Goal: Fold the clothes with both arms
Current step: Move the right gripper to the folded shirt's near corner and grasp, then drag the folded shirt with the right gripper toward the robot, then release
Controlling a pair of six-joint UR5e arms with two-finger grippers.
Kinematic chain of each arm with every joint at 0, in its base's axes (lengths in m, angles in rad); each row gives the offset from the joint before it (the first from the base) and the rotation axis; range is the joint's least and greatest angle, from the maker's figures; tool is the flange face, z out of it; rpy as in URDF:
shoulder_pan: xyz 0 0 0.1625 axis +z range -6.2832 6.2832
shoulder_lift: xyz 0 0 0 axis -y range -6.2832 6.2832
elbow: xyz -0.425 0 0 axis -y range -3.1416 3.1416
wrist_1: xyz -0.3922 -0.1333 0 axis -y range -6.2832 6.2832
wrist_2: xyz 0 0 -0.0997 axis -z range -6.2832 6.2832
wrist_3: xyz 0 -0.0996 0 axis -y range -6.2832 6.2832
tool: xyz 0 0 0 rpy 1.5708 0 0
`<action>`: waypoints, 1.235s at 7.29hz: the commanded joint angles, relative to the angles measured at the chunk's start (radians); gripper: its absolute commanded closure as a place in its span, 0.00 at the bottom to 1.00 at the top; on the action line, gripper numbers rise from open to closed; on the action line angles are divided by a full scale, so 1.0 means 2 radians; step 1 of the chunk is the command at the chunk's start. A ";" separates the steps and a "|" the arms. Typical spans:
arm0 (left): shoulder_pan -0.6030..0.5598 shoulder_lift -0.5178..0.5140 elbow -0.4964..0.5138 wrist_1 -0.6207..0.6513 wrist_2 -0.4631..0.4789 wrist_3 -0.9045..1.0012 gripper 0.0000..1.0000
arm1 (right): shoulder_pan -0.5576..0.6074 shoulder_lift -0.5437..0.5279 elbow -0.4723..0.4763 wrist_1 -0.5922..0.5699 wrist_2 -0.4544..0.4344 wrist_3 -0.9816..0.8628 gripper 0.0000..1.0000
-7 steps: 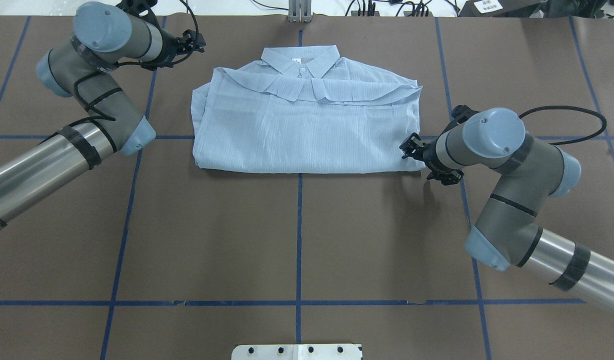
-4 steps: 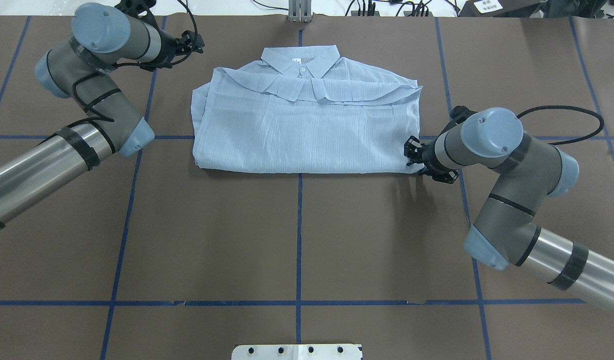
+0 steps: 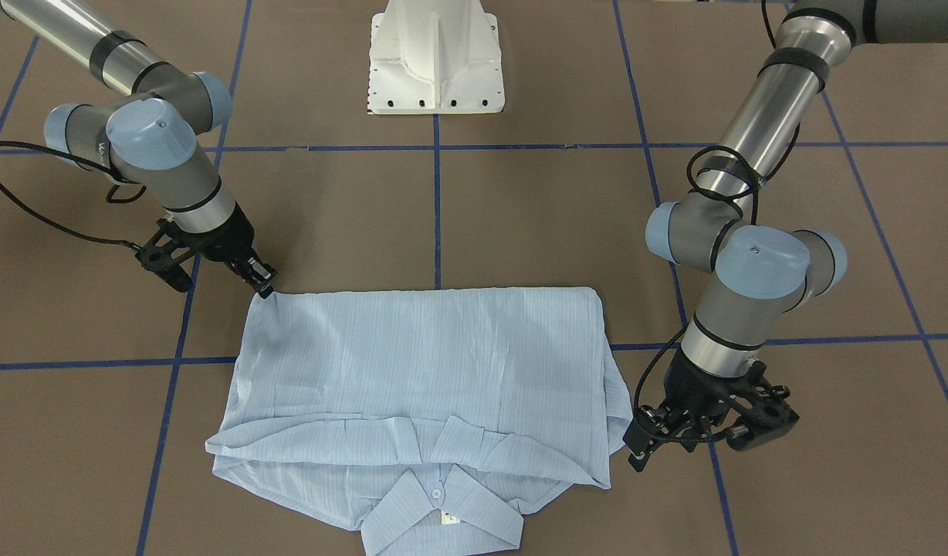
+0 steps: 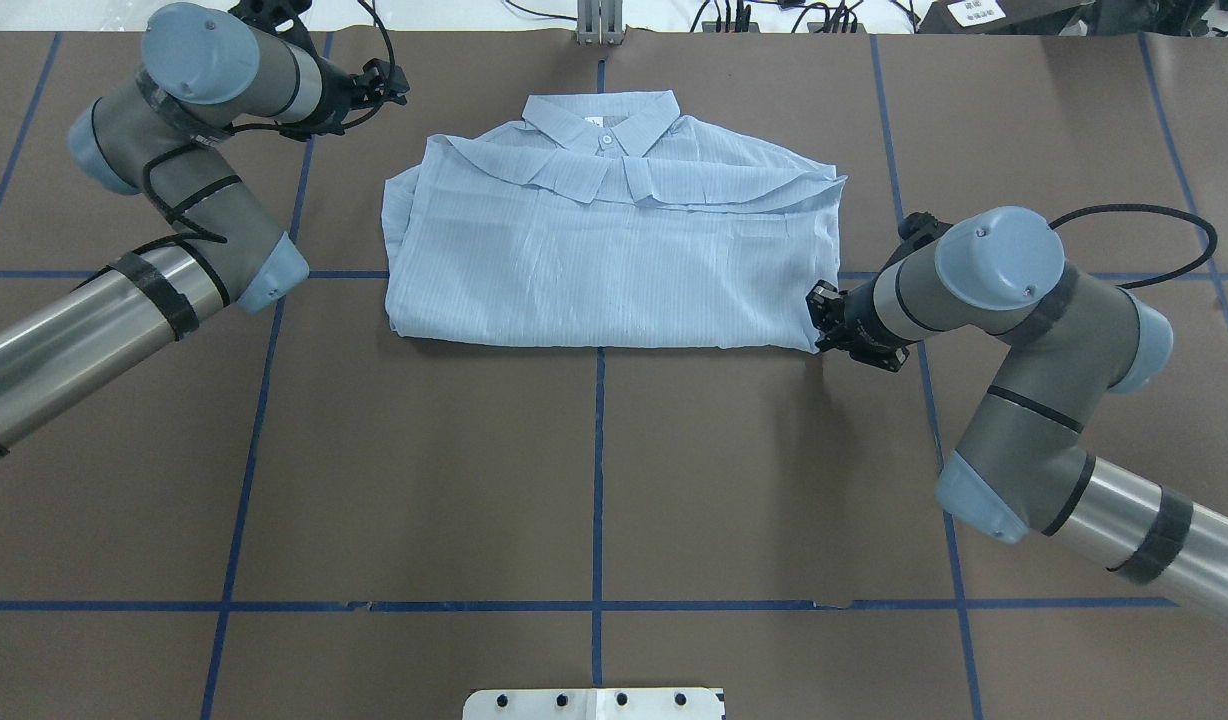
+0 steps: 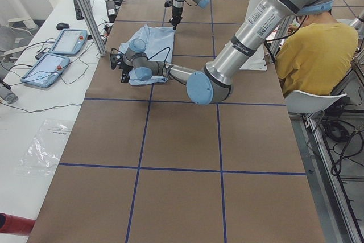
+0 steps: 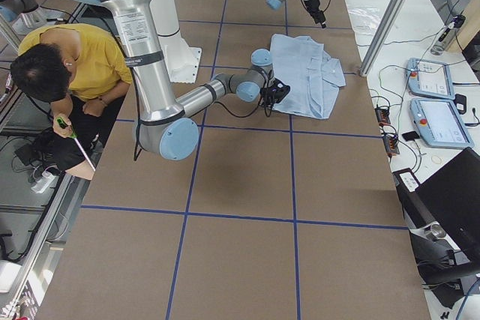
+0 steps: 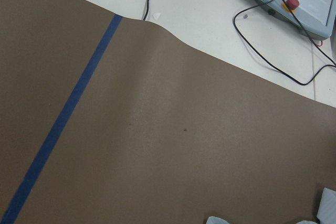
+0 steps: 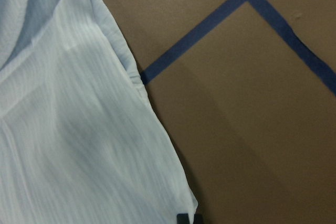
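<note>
The light blue striped shirt (image 4: pixel 604 250) lies folded flat on the brown table, collar at the far side. It also shows in the front view as the shirt (image 3: pixel 420 363). My right gripper (image 4: pixel 822 335) is at the shirt's near right corner. In the front view the right gripper (image 3: pixel 265 289) has its tips together on that corner, and the wrist view shows the shirt corner (image 8: pixel 173 192) right at the fingertips. My left gripper (image 4: pixel 394 82) hovers just off the shirt's far left side. The left gripper (image 3: pixel 636 444) looks open and holds nothing.
The white pedestal base (image 3: pixel 435 62) stands at the robot's side of the table. Blue tape lines (image 4: pixel 598 470) cross the brown cover. Control pendants (image 5: pixel 57 52) and cables lie beyond the far edge. A seated person in yellow (image 6: pixel 67 58) is behind the robot.
My right gripper has slid in a little toward the shirt's near right corner and drawn together on it. The left arm has barely moved.
</note>
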 commanded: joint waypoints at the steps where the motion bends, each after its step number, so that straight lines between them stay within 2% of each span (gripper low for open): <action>1: 0.000 0.000 -0.014 0.002 -0.001 0.000 0.04 | 0.000 -0.072 0.093 -0.002 0.055 0.001 1.00; 2: 0.000 0.004 -0.031 0.003 -0.002 0.000 0.04 | -0.012 -0.132 0.155 -0.004 0.076 0.001 1.00; 3: 0.000 0.015 -0.059 0.004 -0.002 -0.001 0.04 | -0.029 -0.169 0.181 -0.004 0.107 0.009 1.00; 4: 0.000 0.029 -0.089 0.004 -0.021 -0.002 0.04 | -0.047 -0.175 0.192 -0.001 0.159 0.037 1.00; 5: -0.002 0.035 -0.113 0.004 -0.049 -0.007 0.04 | -0.092 -0.174 0.201 -0.001 0.181 0.078 1.00; 6: -0.001 0.052 -0.143 0.007 -0.052 -0.008 0.04 | -0.154 -0.172 0.213 -0.001 0.182 0.120 1.00; 7: 0.001 0.076 -0.197 0.032 -0.071 -0.018 0.04 | -0.201 -0.176 0.228 -0.001 0.181 0.138 1.00; 8: 0.001 0.097 -0.248 0.058 -0.109 -0.037 0.04 | -0.235 -0.181 0.229 -0.001 0.180 0.142 0.26; 9: 0.011 0.117 -0.287 0.071 -0.112 -0.079 0.04 | -0.239 -0.181 0.229 -0.001 0.179 0.144 0.00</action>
